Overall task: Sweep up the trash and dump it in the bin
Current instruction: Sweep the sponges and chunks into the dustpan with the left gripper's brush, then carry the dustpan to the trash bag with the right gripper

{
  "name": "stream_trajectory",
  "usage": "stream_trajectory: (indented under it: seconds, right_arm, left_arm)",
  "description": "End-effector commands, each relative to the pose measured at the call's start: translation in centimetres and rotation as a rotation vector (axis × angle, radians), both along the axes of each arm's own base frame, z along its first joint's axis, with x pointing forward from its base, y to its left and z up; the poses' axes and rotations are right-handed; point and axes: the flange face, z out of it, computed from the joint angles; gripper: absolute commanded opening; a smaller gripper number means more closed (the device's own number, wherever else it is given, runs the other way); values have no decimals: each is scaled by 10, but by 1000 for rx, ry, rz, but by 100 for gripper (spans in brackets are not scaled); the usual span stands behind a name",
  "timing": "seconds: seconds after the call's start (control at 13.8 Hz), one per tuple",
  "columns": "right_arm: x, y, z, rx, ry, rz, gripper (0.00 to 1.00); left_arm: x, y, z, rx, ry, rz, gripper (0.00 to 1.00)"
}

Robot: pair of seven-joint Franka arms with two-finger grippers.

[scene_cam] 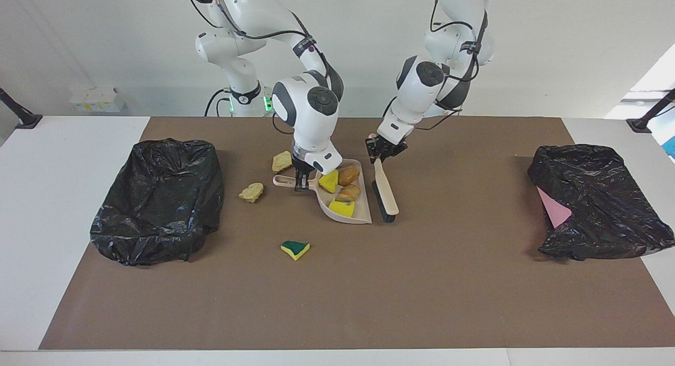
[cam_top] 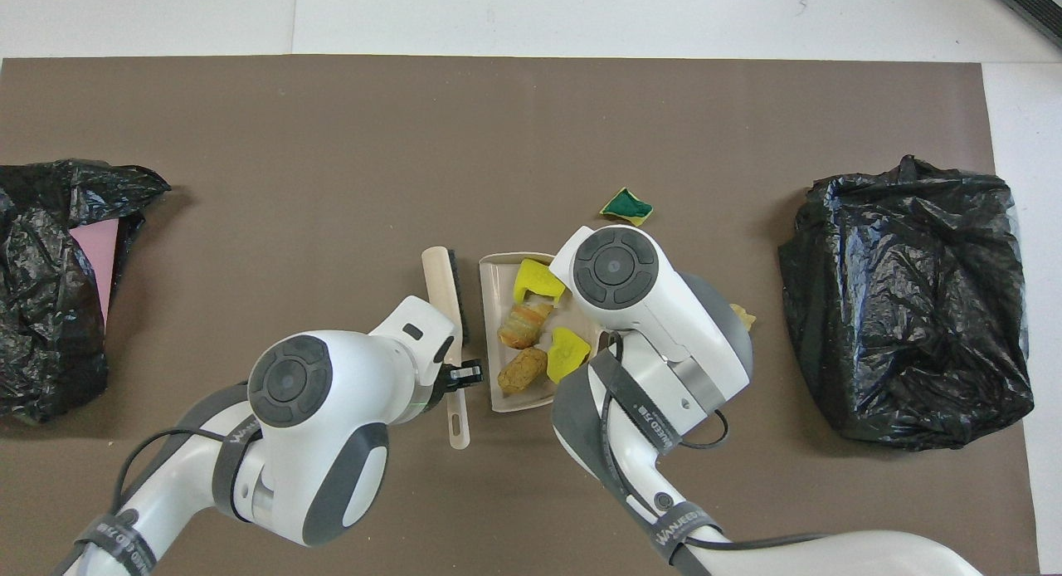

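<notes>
My right gripper [scene_cam: 301, 183] is shut on the handle of the beige dustpan [scene_cam: 325, 208], which rests on the brown mat. In the pan lie two yellow sponge pieces [scene_cam: 329, 181] [scene_cam: 341, 209] and two brown bread-like lumps [scene_cam: 348, 175] [scene_cam: 348, 193]. My left gripper [scene_cam: 379, 150] [cam_top: 459, 377] is shut on the handle of the beige hand brush [scene_cam: 385, 194] [cam_top: 443, 285]; the brush stands just outside the pan's open edge. Loose trash on the mat: two tan lumps [scene_cam: 282, 161] [scene_cam: 252, 192] and a green-and-yellow wedge [scene_cam: 295, 249] [cam_top: 626, 205]. The right arm covers its gripper in the overhead view.
A black bin bag [scene_cam: 158, 197] [cam_top: 908, 302] sits at the right arm's end of the table. Another black bag [scene_cam: 596, 202] [cam_top: 50, 285], with a pink sheet showing at its mouth, sits at the left arm's end. The brown mat [scene_cam: 369, 292] covers the middle.
</notes>
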Motion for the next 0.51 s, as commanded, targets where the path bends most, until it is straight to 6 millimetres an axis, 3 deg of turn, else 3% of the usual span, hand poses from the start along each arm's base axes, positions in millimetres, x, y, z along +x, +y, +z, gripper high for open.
stream_trajectory:
  seconds: [0.0,0.15,0.29,0.44]
  right_arm:
    - [0,-6,9,7,-37,-10,0]
    - [3,-12,32,27,-74,-17,0]
    - [15,-46,60,45,-109,-48,0]
    - [22,-81,85,60,-120,-37,0]
  left_arm:
    - [10,27,14,0,20,35,0]
    - [3,30,13,36,29,17,0]
    - [-15,24,12,82,38,13,0]
    - [-41,4,13,98,40,-17,0]
